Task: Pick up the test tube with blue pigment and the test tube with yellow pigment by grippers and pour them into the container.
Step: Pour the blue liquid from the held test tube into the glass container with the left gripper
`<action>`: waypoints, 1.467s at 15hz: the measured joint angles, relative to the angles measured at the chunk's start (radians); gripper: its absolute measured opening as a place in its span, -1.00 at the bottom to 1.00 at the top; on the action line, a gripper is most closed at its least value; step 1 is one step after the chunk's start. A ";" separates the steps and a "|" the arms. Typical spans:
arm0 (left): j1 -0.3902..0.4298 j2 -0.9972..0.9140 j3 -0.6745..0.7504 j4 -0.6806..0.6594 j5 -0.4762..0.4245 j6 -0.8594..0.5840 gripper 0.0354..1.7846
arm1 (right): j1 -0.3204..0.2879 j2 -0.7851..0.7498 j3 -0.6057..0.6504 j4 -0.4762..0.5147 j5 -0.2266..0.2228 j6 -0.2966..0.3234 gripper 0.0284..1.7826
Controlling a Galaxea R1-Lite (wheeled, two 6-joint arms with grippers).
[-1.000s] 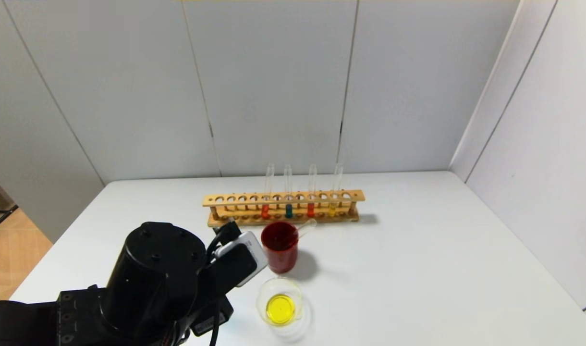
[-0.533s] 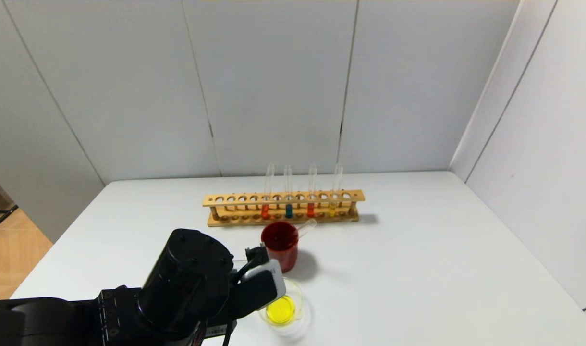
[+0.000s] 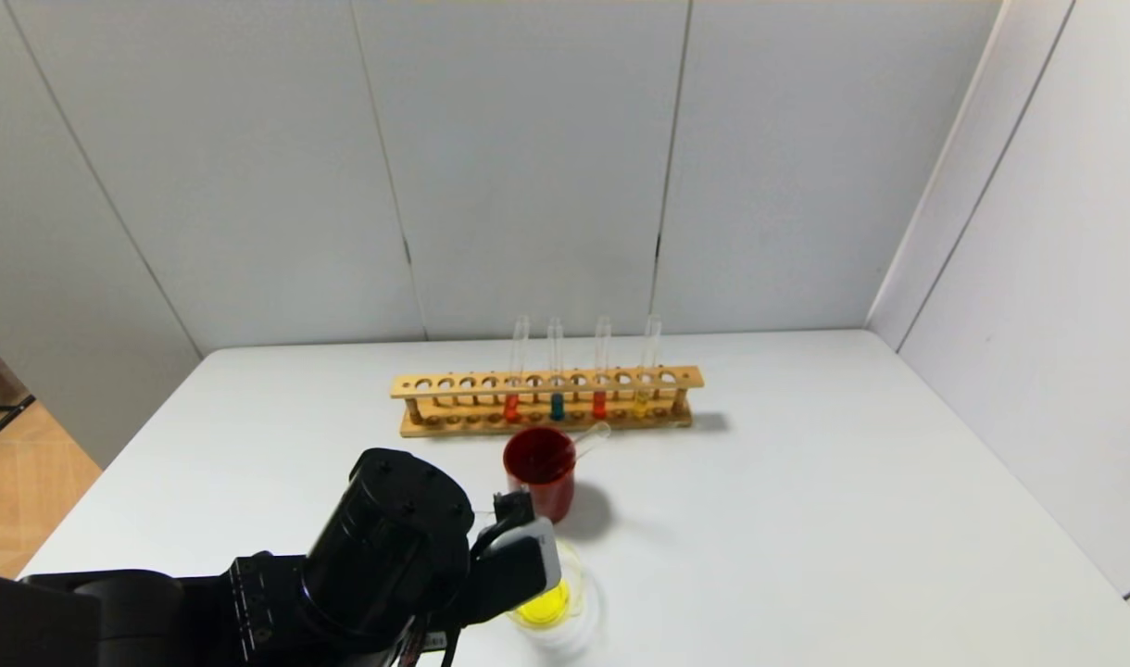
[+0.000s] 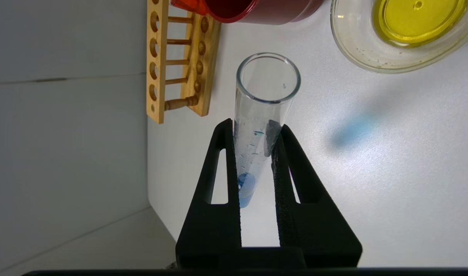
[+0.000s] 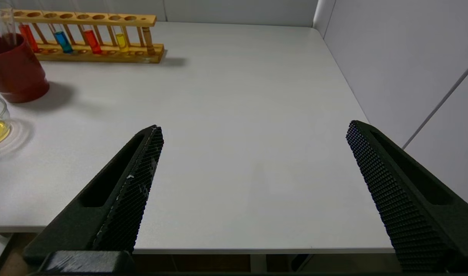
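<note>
My left gripper (image 4: 256, 125) is shut on the test tube with blue pigment (image 4: 243, 184). A short blue column sits at the tube's round end between the fingers, and its open mouth (image 4: 267, 78) is beside the container, apart from its rim. The container (image 4: 349, 46) is a low clear dish holding yellow liquid; in the head view (image 3: 579, 607) my left wrist (image 3: 398, 547) covers its left side. A tube with yellow liquid shows in the rack. My right gripper (image 5: 256, 126) is open and empty over the table's front right edge.
A dark red cup (image 3: 539, 468) stands just behind the dish with an empty clear tube (image 3: 593, 435) leaning in it. The wooden rack (image 3: 546, 382) behind it holds two orange-red tubes, a second blue tube (image 3: 557, 406) and a pale yellow tube (image 3: 641, 400).
My left arm has turned and come down a little with the blue tube, beside the dish. Its white-grey block now overlaps the dish's left rim.
</note>
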 joint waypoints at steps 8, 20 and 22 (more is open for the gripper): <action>0.040 0.040 -0.051 0.002 -0.011 0.279 -0.69 | 0.000 0.000 0.000 0.000 0.000 0.000 0.95; 0.067 0.131 -0.101 0.009 0.007 0.440 -0.69 | 0.000 0.000 0.000 0.000 0.000 0.000 0.95; 0.067 0.137 -0.111 0.009 0.030 0.473 -0.69 | 0.000 0.000 0.000 0.000 0.000 0.000 0.95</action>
